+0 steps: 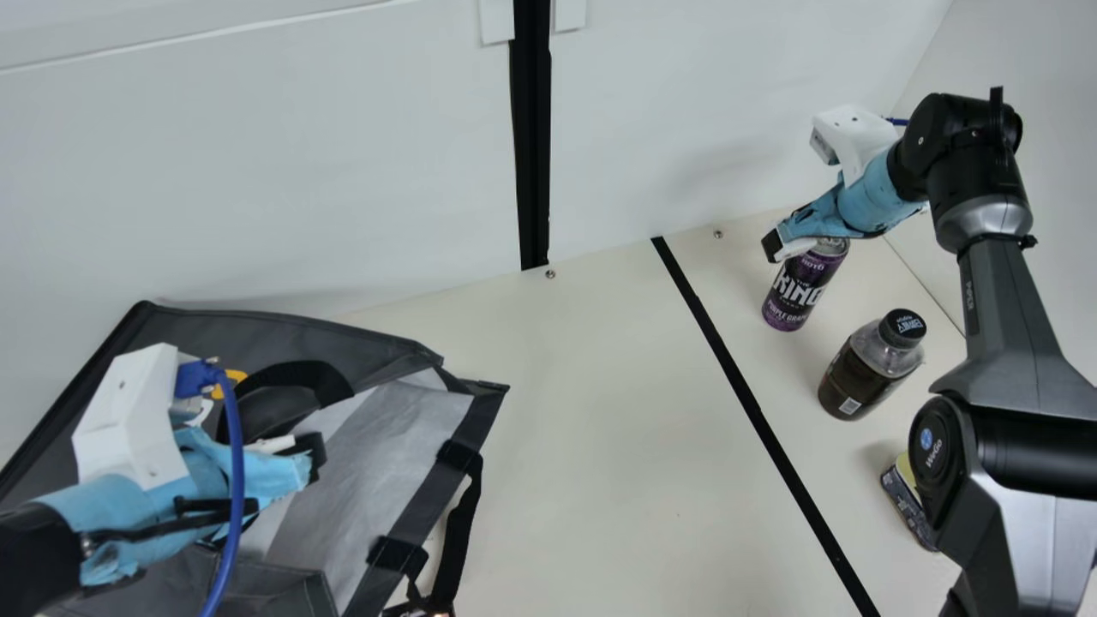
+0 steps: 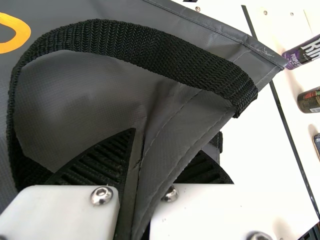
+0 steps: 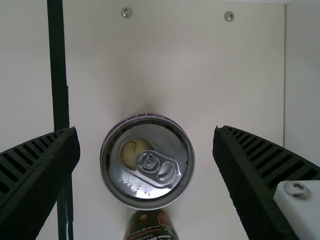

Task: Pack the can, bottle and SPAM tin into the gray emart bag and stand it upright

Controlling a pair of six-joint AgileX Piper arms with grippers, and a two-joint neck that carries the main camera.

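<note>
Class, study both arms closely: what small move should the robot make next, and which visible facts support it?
Most likely, the right gripper should close gently on the can: its fingers stand open on opposite sides of the can's top, with a gap on each side. The left gripper pinches a fold of the gray bag, so it can probably just hold on.

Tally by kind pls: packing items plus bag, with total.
Can: 1, standing on the table
Bottle: 1
SPAM tin: 1
Gray emart bag: 1
Total: 4
</note>
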